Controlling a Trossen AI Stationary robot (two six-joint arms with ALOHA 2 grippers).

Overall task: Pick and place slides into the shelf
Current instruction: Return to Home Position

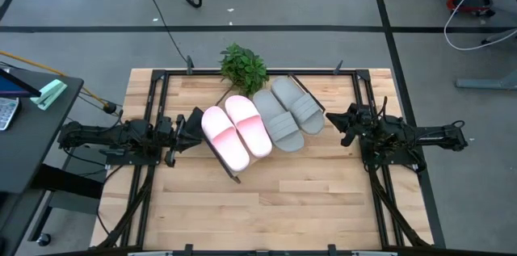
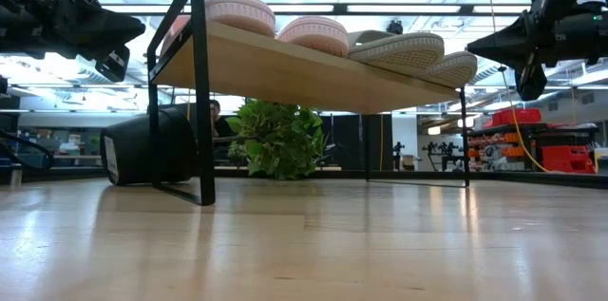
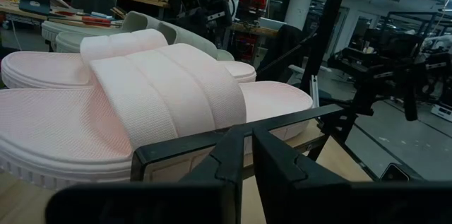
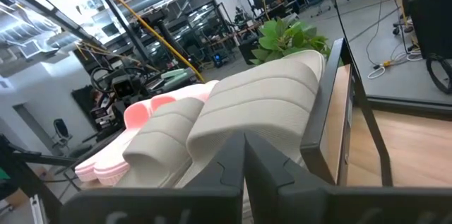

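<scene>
While slides point(image 1: 252, 127) rest on shelf point(image 2: 285, 73) | long axes parallel, across it

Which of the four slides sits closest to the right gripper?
The end grey slide, last in the row; the other three lie farther from the right gripper.

The pink slides point(image 3: 141, 104) and grey slides point(image 4: 254, 104) were matt foam, finely textured on the footbeds and ribbed across the straps. The shelf point(image 2: 285, 68) was smooth light wood on a matt black metal frame point(image 2: 199, 102). The table point(image 2: 304, 244) was varnished wood strips with a soft sheen.
</scene>
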